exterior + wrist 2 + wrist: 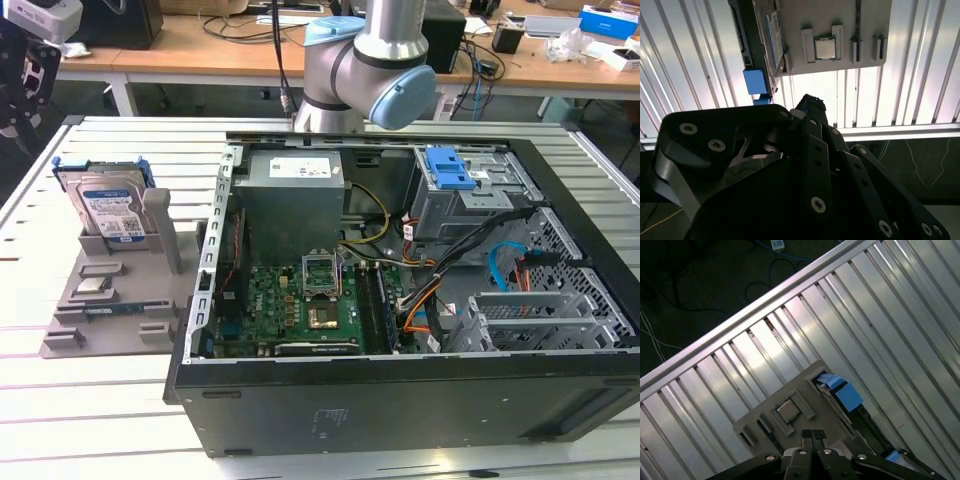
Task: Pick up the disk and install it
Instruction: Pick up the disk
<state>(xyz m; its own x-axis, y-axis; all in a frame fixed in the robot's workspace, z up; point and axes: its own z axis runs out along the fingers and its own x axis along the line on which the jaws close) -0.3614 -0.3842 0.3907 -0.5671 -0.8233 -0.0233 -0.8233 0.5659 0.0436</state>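
One disk [105, 208] stands upright in grey holder [70, 335]. My gripper [812, 434] hangs above holder, tips together, empty. I think: line up with disk's thin sides, go slow.

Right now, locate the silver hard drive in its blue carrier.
The hard drive stands upright in the grey tray, exterior view's left, beside the open black computer case.

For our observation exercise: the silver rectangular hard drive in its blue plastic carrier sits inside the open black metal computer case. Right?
No. The silver rectangular hard drive in its blue plastic carrier stands in the grey plastic holder tray outside the open black metal computer case, to the exterior view's left of it. The exterior view shows this.
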